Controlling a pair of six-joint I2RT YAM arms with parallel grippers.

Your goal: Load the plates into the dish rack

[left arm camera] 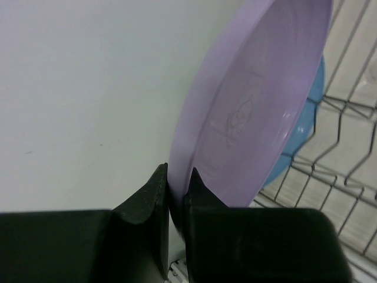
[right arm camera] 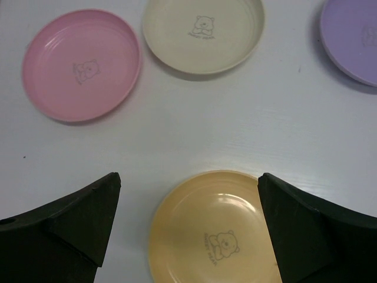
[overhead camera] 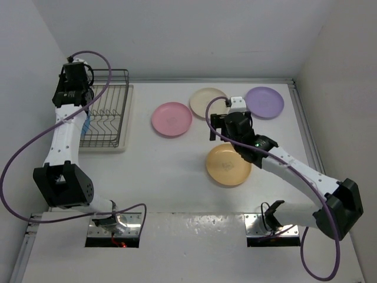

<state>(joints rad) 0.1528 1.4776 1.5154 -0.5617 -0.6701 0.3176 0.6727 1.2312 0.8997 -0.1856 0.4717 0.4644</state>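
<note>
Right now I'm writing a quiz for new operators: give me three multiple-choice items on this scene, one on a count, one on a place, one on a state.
1. How many plates lie flat on the table? A two; B four; C six.
2. Where is the blue plate? A on the table; B in the dish rack; C leaning on the wall.
3. The left gripper is: A open and empty; B shut on a cup; C shut on a purple plate by its rim.
Answers: 1 B, the pink plate, cream plate, yellow plate and second purple plate lie there. 2 B, it stands among the rack's wires. 3 C, its jaws pinch the rim.
</note>
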